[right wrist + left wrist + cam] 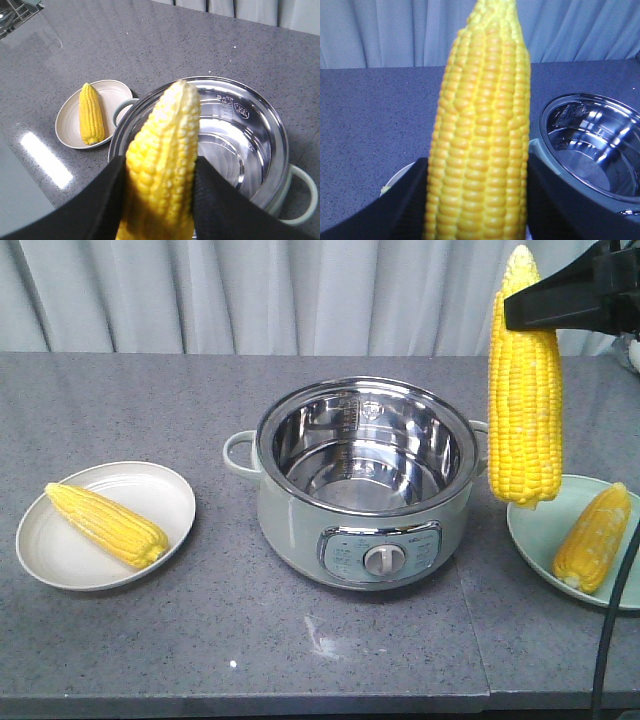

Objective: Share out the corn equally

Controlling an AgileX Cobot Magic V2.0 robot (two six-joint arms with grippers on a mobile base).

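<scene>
Left gripper point(477, 170) pinches one corn cob point(480, 100); right gripper point(525, 302) pinches a hanging cob point(524, 410) by its tip beside the electric pot point(300, 510), where it could slip.

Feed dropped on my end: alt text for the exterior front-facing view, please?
The right pincer holds a corn cob upright at right, between an empty steel pot and a green plate carrying one cob. A white plate at left carries another cob.

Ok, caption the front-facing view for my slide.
Right gripper holds a corn cob upright beside the empty cooker; one cob lies on the white plate, another on the green plate.
</scene>
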